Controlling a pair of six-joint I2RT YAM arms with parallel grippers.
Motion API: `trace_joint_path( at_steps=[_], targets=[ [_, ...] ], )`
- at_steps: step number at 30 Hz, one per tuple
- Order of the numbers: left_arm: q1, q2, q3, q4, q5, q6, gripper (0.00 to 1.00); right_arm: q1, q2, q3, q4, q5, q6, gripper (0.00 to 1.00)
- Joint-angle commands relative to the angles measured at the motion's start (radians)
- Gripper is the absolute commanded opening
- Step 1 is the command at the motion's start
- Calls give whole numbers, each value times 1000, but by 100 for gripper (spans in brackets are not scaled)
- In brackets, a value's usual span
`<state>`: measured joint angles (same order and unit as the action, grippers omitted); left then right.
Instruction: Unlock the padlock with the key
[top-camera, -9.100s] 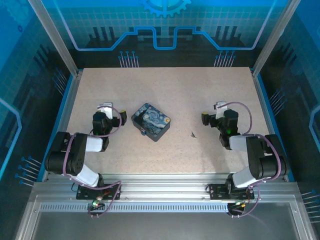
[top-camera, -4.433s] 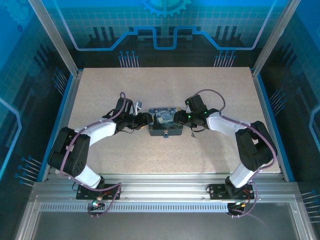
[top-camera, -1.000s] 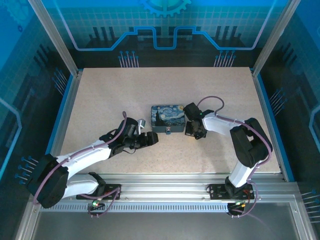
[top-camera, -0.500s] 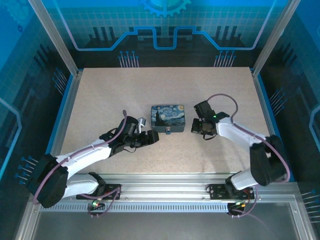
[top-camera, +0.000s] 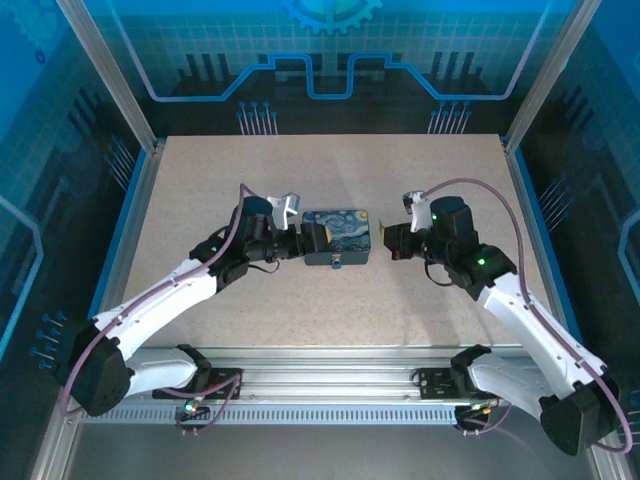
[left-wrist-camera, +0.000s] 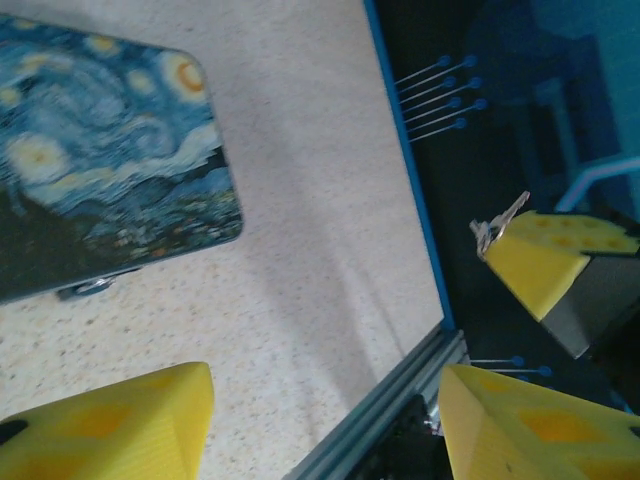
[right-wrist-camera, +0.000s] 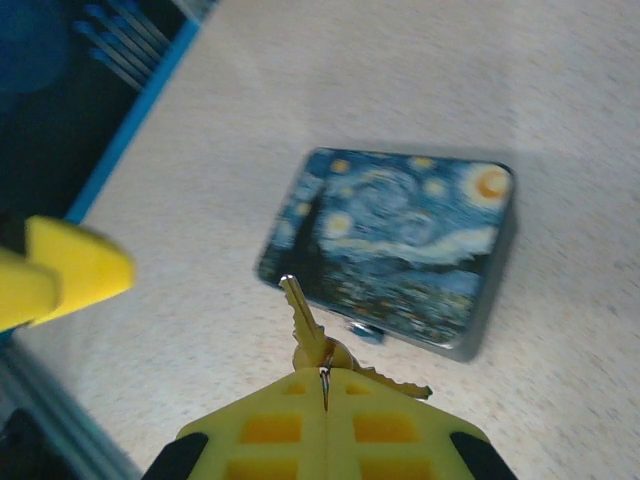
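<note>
Box (top-camera: 336, 236): dark-blue swirls, yellow stars. Key (right-wrist-camera: 299, 312): brassy gold. Padlock (left-wrist-camera: 88, 288): bluish-grey. Table (top-camera: 330, 170): beige speckle.

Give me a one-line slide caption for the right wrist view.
Right gripper pinches the key, its tip pointing toward the starry-night box and its padlock.

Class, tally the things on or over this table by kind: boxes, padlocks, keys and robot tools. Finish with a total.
Box: 1
Padlock: 1
Keys: 2, seemingly on one ring, pinched in the right tool
Tools: 2, the left tool open, the right tool shut
Total: 6
</note>
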<state>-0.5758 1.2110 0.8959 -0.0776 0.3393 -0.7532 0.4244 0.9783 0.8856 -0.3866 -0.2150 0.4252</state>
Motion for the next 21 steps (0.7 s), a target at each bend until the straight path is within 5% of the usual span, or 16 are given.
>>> trace_joint_path(
  at_steps=[1,13,21],
  targets=[
    [7,-2,68,-18,84,34,61,-8,-38,-34,56,-163,-73,0],
    [-45,85,185,-28,171,49,66,42,-38,-20,57,-195,-84,0],
    [-89,152,234,-25,177,53,59,88,-18,-11,51,-178,-97,0]
  ],
)
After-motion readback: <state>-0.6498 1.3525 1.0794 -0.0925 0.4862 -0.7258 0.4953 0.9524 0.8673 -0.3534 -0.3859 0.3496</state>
